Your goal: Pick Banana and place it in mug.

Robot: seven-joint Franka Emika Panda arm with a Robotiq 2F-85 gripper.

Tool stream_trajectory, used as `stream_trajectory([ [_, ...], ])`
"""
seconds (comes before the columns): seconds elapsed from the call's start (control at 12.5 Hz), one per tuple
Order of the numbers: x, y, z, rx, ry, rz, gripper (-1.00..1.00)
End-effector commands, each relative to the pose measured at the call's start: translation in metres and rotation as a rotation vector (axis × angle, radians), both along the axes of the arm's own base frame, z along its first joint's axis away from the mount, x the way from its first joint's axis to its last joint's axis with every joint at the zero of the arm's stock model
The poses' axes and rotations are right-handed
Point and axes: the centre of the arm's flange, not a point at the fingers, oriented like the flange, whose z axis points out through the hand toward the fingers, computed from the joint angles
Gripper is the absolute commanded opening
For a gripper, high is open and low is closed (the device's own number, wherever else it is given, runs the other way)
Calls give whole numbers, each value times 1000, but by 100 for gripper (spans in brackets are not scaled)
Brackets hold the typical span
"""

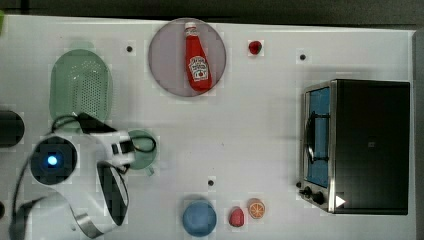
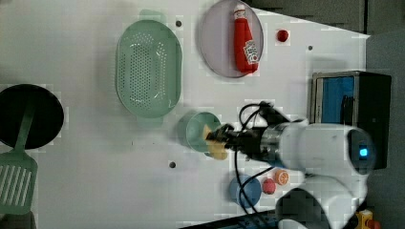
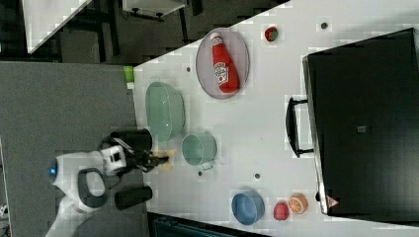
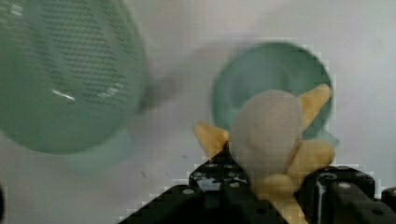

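One banana: pale yellow peeled soft banana (image 4: 273, 135) — clamped in the black fingers (image 4: 261, 196)
Position: above the small mint-green round mug (image 2: 198, 131), near its rim
Mug: upright on white tabletop (image 1: 260, 130) — beside pale-green perforated colander (image 2: 149, 69)

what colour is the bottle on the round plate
Red with a white label, the bottle shows best in the top view.
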Motion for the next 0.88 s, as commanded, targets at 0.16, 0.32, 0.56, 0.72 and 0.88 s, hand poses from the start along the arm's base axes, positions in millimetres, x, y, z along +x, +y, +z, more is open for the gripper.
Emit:
stream_trajectory([
  [0.16,25,-33,-48,11,30,-220,-20],
  [0.32,24,-32,-61,13,42,-219,22],
  [0.56,26,-32,-63,18,36,-222,90],
  [0.72,30,-33,-54,26,15,-227,100],
  [0.88,46,-41,-18,37,-44,-248,100],
])
